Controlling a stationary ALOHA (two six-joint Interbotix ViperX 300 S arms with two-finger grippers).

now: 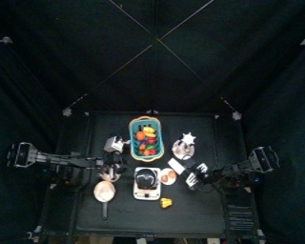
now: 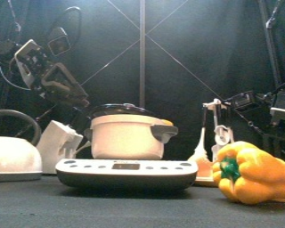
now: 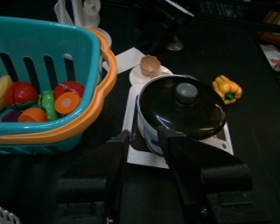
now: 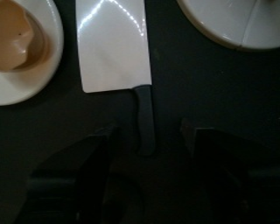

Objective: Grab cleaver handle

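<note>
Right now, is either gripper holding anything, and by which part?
Nothing is held. The right gripper hangs open around the cleaver handle; the left gripper is open too.

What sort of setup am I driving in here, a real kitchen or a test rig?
Most likely a test rig: a small black table penned in by black curtains, laid with play-kitchen props such as a fruit basket, a pot on a cooker, and a cleaver.

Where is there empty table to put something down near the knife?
Bare black table lies either side of the cleaver handle, below the two white dishes. The right tool hovers open there. Around the basket and cooker it is crowded.
</note>
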